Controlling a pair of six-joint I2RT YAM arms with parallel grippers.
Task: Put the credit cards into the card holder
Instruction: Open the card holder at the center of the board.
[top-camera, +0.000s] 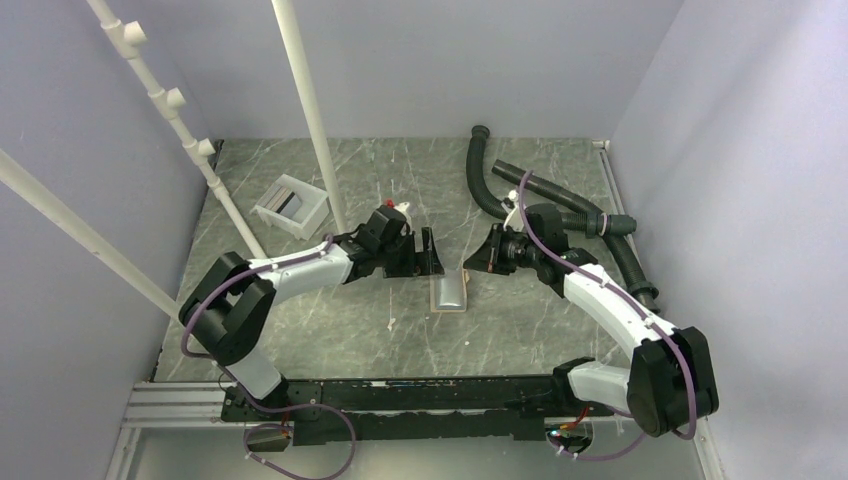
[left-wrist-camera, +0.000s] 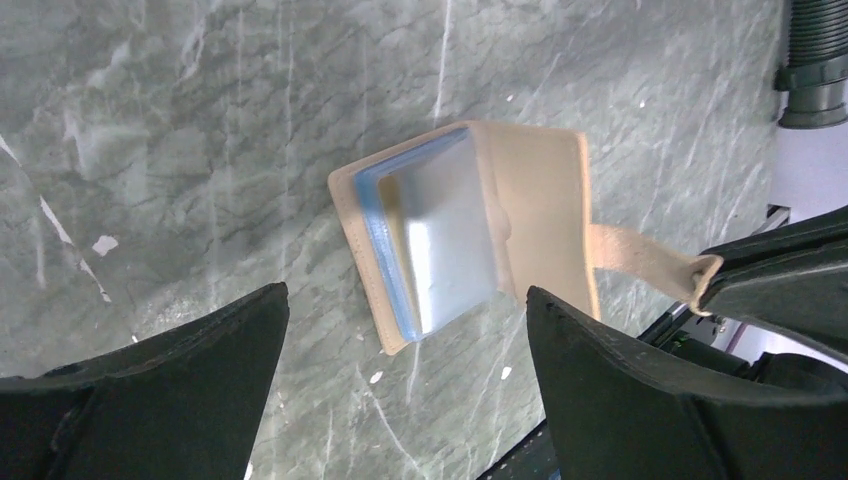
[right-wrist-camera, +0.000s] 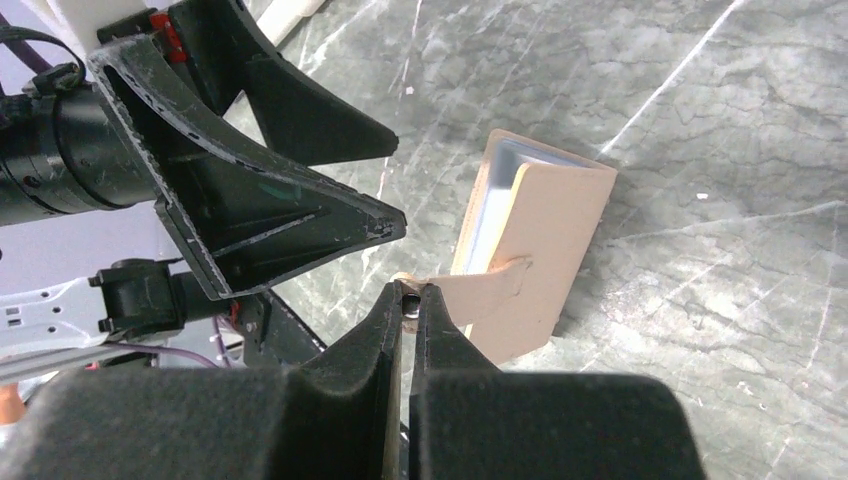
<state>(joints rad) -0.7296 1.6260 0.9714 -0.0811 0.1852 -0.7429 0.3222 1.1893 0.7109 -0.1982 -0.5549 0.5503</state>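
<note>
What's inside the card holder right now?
The card holder is held open, the right pincer shut on its snap tab. Inside shows a blue-edged pocket with a shiny grey face, no card visible. Anything beneath that is covered.

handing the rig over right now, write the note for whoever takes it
Left gripper: jaws open, empty, hovering over the wallet.
Right gripper: jaws shut on the wallet's snap tab, flap lifted.
The wallet lies open on the table between the arms; no card is visible in its blue-grey plastic sleeves.
Done: the wallet is open, no card seen in it yet.
Left: dark cards seem to remain in the white tray at the back left; fetch and insert them.
</note>
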